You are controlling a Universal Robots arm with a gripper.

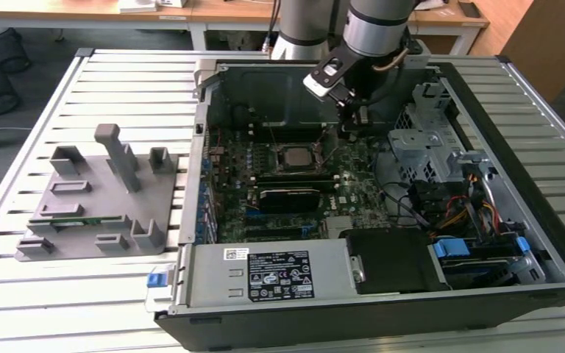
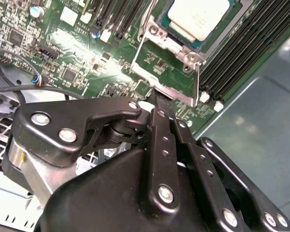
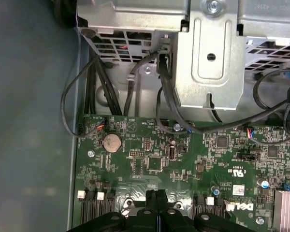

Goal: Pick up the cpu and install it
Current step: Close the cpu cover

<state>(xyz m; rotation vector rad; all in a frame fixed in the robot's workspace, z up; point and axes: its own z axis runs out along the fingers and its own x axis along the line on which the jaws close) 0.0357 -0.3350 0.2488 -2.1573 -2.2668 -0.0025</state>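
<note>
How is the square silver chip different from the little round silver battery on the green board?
The cpu is square with rounded corners, while the battery is a round disc. The cpu sits inside the metal-framed socket, but the battery sits out in the open near the board's edge, with no frame around it. Both are flat, shiny silver, and lie on the green motherboard.

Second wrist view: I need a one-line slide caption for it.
Shut gripper beside the socket frame, the cpu lying inside it.
</note>
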